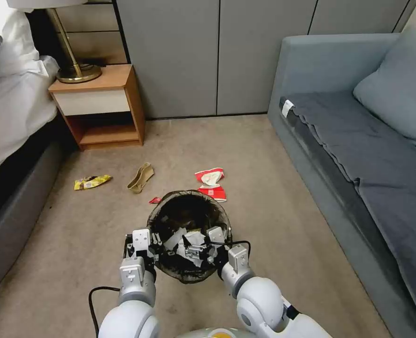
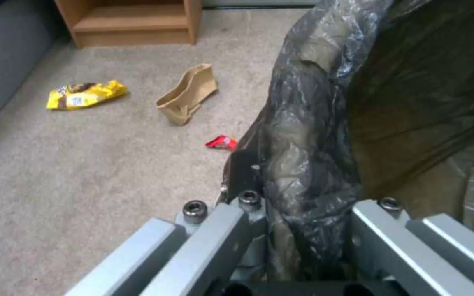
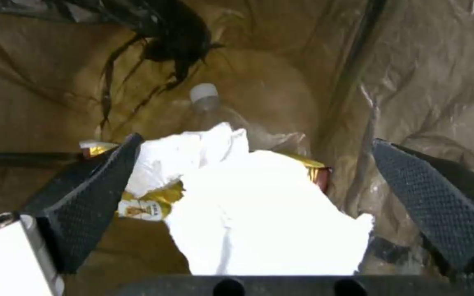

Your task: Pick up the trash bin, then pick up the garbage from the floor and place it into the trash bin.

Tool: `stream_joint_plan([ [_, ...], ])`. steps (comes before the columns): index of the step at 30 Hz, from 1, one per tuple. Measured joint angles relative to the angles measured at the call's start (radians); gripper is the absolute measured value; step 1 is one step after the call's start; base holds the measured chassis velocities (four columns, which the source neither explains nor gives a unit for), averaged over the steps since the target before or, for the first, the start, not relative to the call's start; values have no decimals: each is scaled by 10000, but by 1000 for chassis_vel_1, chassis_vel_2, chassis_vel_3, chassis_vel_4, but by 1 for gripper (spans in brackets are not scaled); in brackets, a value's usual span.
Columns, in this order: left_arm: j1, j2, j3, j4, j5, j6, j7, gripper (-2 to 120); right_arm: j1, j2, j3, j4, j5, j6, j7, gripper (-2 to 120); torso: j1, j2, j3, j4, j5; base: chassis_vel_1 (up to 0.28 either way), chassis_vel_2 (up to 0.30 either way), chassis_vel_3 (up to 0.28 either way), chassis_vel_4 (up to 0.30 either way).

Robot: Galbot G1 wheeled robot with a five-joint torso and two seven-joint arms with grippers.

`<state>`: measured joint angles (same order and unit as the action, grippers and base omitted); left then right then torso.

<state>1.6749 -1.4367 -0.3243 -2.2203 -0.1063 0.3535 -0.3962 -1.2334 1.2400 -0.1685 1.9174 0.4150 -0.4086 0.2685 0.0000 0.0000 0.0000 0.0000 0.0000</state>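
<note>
Straight ahead of me the carpet (image 1: pixel 264 155) runs to a wall of grey cabinet doors (image 1: pixel 217 56). I take the wooden nightstand (image 1: pixel 100 108) as my landmark: it stands against that wall, with an open shelf under its white drawer. A brass lamp base (image 1: pixel 79 72) sits on top of it. Just left of it, white bedding (image 1: pixel 11 98) hangs over a dark bed frame. Well to its right, across the carpet, a grey sofa (image 1: pixel 353 141) holds a grey cushion (image 1: pixel 400 89).

dark brown bag (image 1: pixel 189 220), white tissue (image 3: pixel 259 205), yellow wrapper (image 1: pixel 91 181), red-and-white cups (image 1: pixel 211 184), tan paper (image 1: pixel 141 178).
</note>
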Motion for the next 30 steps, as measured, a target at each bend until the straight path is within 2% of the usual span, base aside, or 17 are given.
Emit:
stream_joint_plan([
  [6,-77,36,-127,23,-69,0,5,0,-181,-10,103,383,-244,12,59,100,1,0,0,0,-1,0,0,0,0],
  [8,-181,47,-261,170,-101,-1,-75,0,-468,-86,277,950,-1054,696,-129,100,0,0,0,2,3,0,0,0,0],
  [9,-181,47,-261,170,-101,-1,-75,0,-468,-86,277,950,-1054,696,-129,100,0,0,0,2,3,0,0,0,0],
  [11,-239,59,-275,283,-169,17,-41,0,-707,-110,476,1433,-1858,1521,-403,100,0,0,0,-2,-4,0,0,0,0],
  [12,-302,74,-309,385,-194,32,-56,0,-915,-66,746,1802,-2614,2502,-782,100,0,0,0,-2,1,0,0,0,0],
  [13,-302,74,-309,385,-194,32,-56,0,-915,-66,746,1802,-2614,2502,-782,100,0,0,0,-2,1,0,0,0,0],
  [14,-333,78,-318,442,-201,38,-62,0,-1007,-9,907,1943,-2976,3042,-944,100,0,0,0,-1,1,0,0,0,0],
  [15,-383,79,-331,538,-231,53,-62,0,-1185,125,1235,2184,-3595,4143,-1178,100,0,0,0,-1,-3,0,0,0,0],
  [16,-383,79,-331,538,-231,53,-62,0,-1185,125,1235,2184,-3595,4143,-1178,100,0,0,0,-1,-3,0,0,0,0],
  [19,-442,74,-422,603,-309,82,-77,0,-1664,409,1879,2699,-4141,5667,-1345,100,0,0,0,2,0,0,0,0,0],
  [26,-513,62,-636,611,-543,160,-134,0,-2942,796,2982,3213,-4634,6782,-1147,100,0,0,0,-1,0,0,0,0,0],
  [30,-389,9,-669,558,-586,154,-150,0,-3617,1022,3594,2597,-4884,7543,-973,100,0,0,0,0,-1,0,0,0,0],
])
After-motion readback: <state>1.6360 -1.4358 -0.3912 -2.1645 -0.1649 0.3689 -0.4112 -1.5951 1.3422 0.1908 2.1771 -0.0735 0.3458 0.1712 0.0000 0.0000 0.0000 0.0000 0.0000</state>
